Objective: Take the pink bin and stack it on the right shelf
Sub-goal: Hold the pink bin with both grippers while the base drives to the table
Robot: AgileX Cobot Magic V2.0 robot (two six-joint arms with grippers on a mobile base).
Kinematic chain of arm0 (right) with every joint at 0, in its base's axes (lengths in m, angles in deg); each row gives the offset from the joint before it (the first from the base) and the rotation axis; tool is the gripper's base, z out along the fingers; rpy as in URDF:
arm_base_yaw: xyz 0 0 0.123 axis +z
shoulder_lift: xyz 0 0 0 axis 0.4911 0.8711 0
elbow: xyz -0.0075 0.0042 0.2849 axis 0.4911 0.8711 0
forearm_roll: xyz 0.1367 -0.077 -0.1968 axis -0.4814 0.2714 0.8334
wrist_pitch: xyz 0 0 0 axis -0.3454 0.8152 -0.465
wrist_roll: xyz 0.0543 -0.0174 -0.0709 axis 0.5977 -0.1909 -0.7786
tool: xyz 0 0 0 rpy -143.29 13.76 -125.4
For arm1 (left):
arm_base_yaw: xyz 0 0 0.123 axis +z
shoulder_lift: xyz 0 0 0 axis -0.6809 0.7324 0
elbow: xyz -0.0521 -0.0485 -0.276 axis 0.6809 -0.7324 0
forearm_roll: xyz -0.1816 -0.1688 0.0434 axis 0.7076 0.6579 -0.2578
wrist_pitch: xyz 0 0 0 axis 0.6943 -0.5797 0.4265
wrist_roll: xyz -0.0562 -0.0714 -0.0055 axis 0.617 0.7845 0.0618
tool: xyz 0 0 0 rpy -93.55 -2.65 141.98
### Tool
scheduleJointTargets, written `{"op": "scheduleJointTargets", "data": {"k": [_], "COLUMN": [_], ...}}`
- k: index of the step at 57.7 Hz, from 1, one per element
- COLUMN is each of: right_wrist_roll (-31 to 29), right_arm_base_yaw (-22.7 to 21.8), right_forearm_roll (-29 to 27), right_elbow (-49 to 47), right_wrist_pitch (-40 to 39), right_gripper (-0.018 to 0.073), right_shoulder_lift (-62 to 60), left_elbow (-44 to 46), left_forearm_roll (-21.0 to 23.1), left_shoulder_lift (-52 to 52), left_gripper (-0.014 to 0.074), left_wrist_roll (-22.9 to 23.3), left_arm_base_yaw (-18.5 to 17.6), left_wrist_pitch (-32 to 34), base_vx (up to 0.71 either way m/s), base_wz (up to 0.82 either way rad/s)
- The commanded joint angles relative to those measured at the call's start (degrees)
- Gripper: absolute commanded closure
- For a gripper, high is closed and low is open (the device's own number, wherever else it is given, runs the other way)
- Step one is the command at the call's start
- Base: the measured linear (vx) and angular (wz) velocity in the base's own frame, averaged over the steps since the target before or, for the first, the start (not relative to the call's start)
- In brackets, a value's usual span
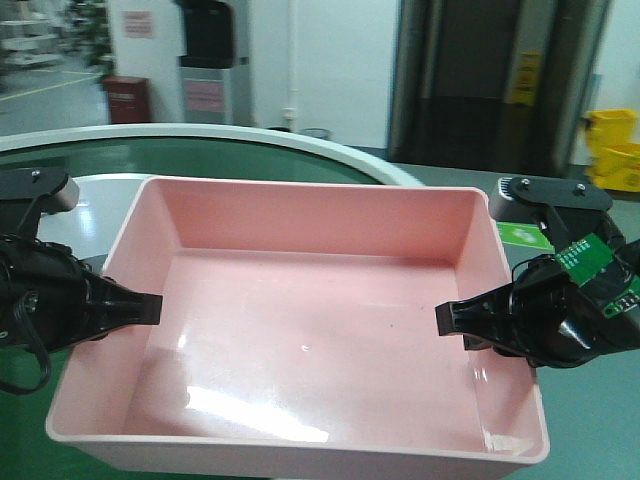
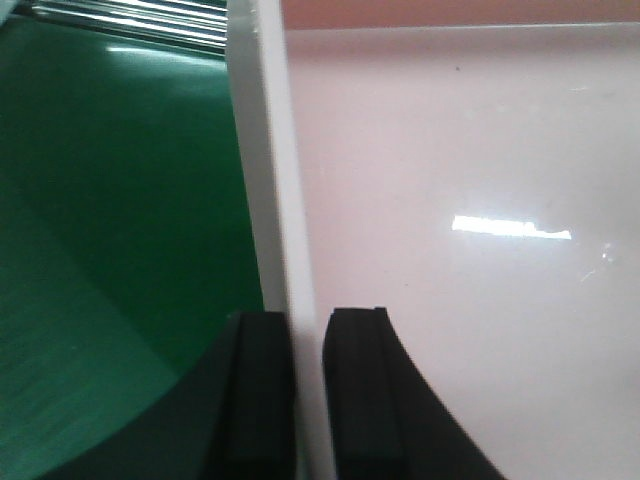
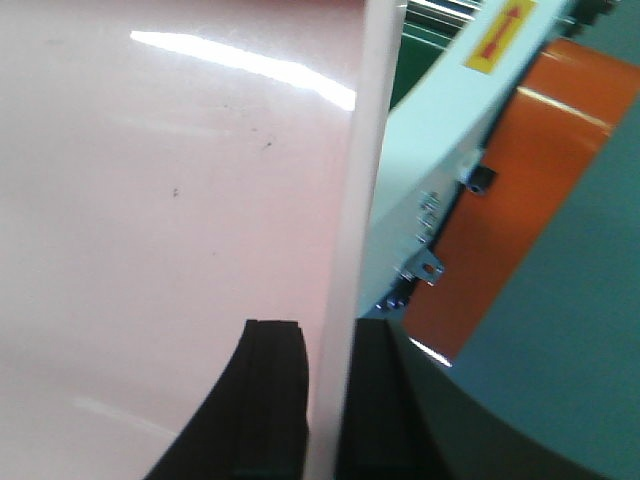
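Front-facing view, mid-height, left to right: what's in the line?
left pincer clamped on the left rim → pink bin, open floor → right pincer clamped on the right rim → green circuit board on the right arm

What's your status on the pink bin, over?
Left gripper shut on pink bin, left wall. Right gripper shut on right wall. Bin empty, above green conveyor. Nothing blocking in view.
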State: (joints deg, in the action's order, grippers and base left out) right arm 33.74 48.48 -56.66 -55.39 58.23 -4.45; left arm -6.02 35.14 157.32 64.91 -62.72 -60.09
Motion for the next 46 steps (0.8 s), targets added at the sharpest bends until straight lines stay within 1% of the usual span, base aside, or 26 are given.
{"op": "scheduleJointTargets", "data": {"k": [1, 46], "right_wrist_roll": [-1.44, -1.44], "right_arm_base_yaw": [-0.48, -0.48], "right_forearm_roll": [2.63, 2.63], "right_elbow": [-1.89, -1.89], "right_wrist_pitch": [-3.72, -3.25], "right_gripper": [0.0568, 0.0568], "right_shoulder_lift": [-1.95, -1.95], "left_elbow": [2.12, 2.12], "left_forearm_roll": [-1.16, -1.16], "left_shoulder_lift": [-1.83, -1.83], "left_gripper": [0.0598, 0.0598], "left_wrist_roll": [-0.8, -0.8], "left_arm_base_yaw": [0.21, 0.21], "left_wrist_pitch": [4.47, 4.47], "base_vx": [-0.17, -0.13], "base_wz": [-0.66, -0.58]}}
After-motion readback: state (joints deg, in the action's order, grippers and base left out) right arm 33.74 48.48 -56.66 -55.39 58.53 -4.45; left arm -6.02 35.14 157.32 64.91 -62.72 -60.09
